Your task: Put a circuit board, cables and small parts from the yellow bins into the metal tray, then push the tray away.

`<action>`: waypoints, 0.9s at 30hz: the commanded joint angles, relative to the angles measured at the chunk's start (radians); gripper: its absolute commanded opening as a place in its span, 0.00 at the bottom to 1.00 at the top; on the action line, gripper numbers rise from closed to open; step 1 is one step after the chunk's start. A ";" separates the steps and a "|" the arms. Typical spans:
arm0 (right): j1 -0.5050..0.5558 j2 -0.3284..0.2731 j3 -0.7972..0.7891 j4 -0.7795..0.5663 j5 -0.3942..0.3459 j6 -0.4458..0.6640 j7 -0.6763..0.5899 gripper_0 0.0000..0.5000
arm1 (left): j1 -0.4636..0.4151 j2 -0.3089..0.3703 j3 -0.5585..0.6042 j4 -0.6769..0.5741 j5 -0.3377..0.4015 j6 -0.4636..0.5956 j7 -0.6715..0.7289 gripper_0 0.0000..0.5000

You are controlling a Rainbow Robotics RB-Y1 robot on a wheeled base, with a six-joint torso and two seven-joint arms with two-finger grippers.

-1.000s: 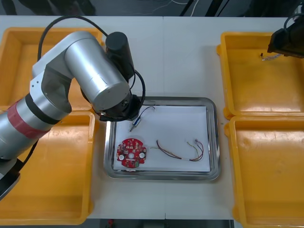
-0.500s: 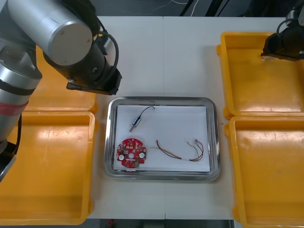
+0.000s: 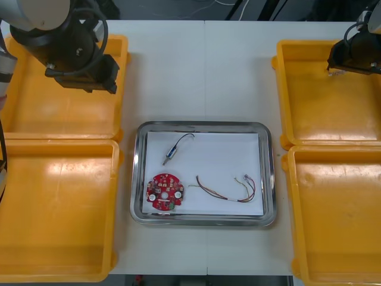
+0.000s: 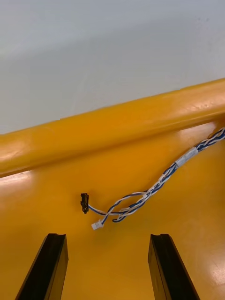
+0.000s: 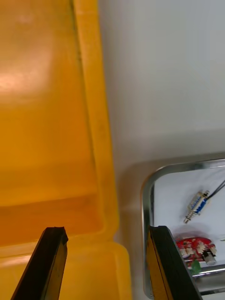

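Note right gripper [image 4: 108,239] spread, empty. Locate twisted blue and white cable [image 4: 154,187] in yellow bin [image 4: 93,131] just ahead of fingertips [image 4: 56,243], ends between them, long axis slanting past one finger. Ignore left gripper [image 5: 107,229]: spread, farther off.

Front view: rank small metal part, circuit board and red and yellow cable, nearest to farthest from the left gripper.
1. small metal part, far left of the tray.
2. circuit board, near left.
3. red and yellow cable, near right.
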 commanded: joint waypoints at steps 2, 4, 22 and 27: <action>-0.062 0.003 0.008 -0.015 0.013 -0.025 0.049 1.00 | -0.081 0.068 0.040 0.094 -0.048 0.008 -0.245 1.00; -0.057 0.003 0.008 -0.014 0.013 -0.037 0.051 1.00 | -0.098 0.078 0.051 0.148 -0.061 0.008 -0.292 1.00; 0.040 0.014 -0.057 -0.014 0.007 -0.143 0.078 1.00 | -0.238 0.064 0.068 0.508 -0.111 -0.148 -0.674 1.00; 0.059 0.023 -0.084 -0.014 0.005 -0.165 0.085 1.00 | -0.267 0.048 0.083 0.599 -0.132 -0.212 -0.753 1.00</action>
